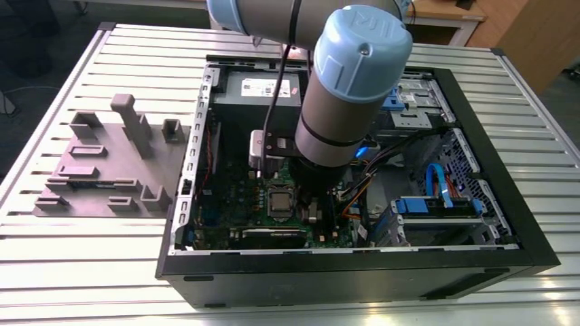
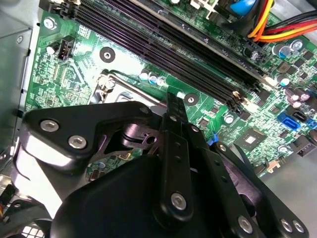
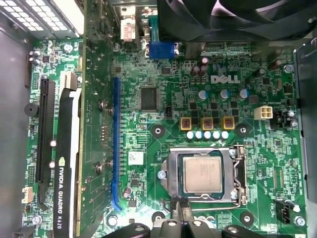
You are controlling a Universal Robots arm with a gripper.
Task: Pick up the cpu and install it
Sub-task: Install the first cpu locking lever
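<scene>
The cpu (image 3: 202, 173), a silvery square chip, lies flat in the socket on the green motherboard (image 3: 148, 59), with the silver socket frame (image 3: 237, 173) around it. In the exterior view the cpu (image 1: 279, 201) shows inside the open computer case (image 1: 363, 272), just beside the arm's wrist. My gripper (image 3: 181, 208) hovers over the board beside the socket's edge. Its black fingers are shut together with nothing between them. In the second wrist view the gripper (image 2: 173, 101) points down at the socket corner (image 2: 116, 89), apart from the chip.
A graphics card (image 3: 67, 163) stands beside a blue slot (image 3: 116, 144). A black fan (image 3: 237, 20) overhangs the board. Memory slots (image 2: 173, 44) and coloured cables (image 2: 267, 25) run near the socket. A grey fixture (image 1: 109, 163) sits on the slatted table at the exterior view's left.
</scene>
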